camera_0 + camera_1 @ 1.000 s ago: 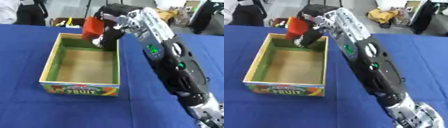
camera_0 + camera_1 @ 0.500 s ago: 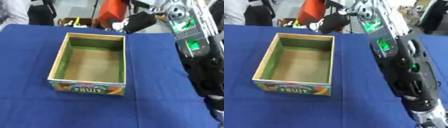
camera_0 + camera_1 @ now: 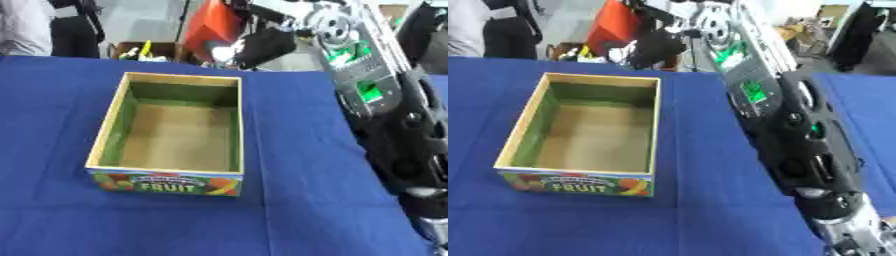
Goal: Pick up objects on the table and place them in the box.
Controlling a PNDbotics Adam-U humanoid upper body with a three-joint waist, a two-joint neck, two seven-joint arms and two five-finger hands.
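An open cardboard box (image 3: 109, 120) with green inner walls and a "FRUIT" label on its front stands on the blue table (image 3: 297, 165), left of centre. Only its brown floor shows inside. My right arm (image 3: 376, 95) rises from the lower right to the upper middle. There my right hand (image 3: 261, 46) is shut on a red object (image 3: 210, 27), held in the air above and beyond the box's far right corner. Its shape is blurred. The left hand shows in no view.
Beyond the table's far edge stand people's legs (image 3: 70, 30) and a carton of yellow things (image 3: 140, 50). My own forearm stretches over the table's right side. Bare blue cloth lies left of the box and in front of it.
My right hand has carried the red object up and away from the box, past the far wall. The camera has also shifted, so the box sits differently in the picture.
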